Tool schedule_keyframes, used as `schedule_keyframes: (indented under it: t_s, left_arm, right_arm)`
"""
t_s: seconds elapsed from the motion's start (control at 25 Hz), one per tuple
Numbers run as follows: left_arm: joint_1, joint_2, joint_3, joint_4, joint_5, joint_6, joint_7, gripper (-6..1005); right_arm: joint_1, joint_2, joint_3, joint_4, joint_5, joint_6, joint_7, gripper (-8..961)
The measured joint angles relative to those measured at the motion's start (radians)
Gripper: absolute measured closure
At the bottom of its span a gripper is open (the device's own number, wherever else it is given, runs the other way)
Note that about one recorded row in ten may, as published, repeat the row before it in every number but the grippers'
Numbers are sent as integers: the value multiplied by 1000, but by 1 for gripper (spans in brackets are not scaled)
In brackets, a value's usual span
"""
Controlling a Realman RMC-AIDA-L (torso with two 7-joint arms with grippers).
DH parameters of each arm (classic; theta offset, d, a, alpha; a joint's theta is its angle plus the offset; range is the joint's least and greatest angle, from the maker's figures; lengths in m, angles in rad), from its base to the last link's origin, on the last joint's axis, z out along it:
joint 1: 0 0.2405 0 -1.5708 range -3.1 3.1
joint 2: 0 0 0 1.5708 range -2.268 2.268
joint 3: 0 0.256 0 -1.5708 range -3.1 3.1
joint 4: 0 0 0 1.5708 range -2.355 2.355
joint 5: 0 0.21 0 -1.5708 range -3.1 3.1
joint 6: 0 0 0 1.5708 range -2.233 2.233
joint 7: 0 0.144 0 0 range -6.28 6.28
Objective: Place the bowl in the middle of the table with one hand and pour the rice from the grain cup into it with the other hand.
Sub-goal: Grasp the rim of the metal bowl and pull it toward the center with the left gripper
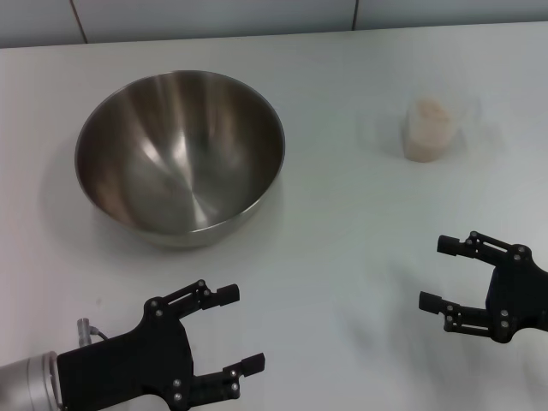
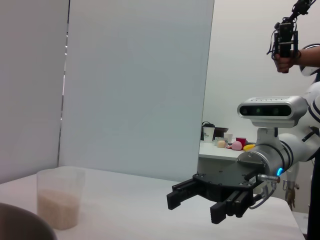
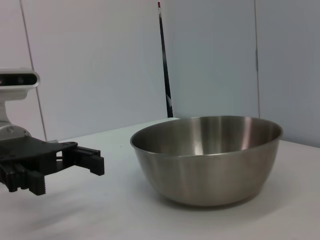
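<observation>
While both arms hover empty, your left gripper (image 1: 224,330) has fingers spread, the bowl (image 1: 181,154) just beyond its tips; your right gripper (image 1: 444,274), also spread, has the rice-filled grain cup (image 1: 427,128) well beyond.

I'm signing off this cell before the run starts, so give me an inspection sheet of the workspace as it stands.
Surface: white table, smooth; no spills seen.
Bowl: steel bowl upright on the robot's left side of the table, nothing in it.
Grain cup: clear grain cup upright on the right side, partly filled with rice.
Clutter: nothing seen on the table.
Grippers: left gripper open, near edge, short of the bowl; right gripper open, near edge, short of the cup. Neither holds anything.
Cables: short lead at the left wrist.
Surroundings: pale wall panels behind; person and cluttered side table beyond.
</observation>
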Motion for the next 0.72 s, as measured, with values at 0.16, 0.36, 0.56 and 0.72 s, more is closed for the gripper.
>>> schedule_keyframes:
  t_s: [0.16,0.36,0.56,0.72]
  left_arm:
    - [1,0,0,0,0,0,0,189]
    - [2,0,0,0,0,0,0,193]
    - [2,0,0,0,0,0,0,196]
    - [2,0,0,0,0,0,0,199]
  right_arm:
    - [1,0,0,1,0,0,0,126]
    - [1,0,0,2,0,0,0,126]
    - [1,0,0,3,0,0,0,126]
    - [4,0,0,3,-1,0,0,125]
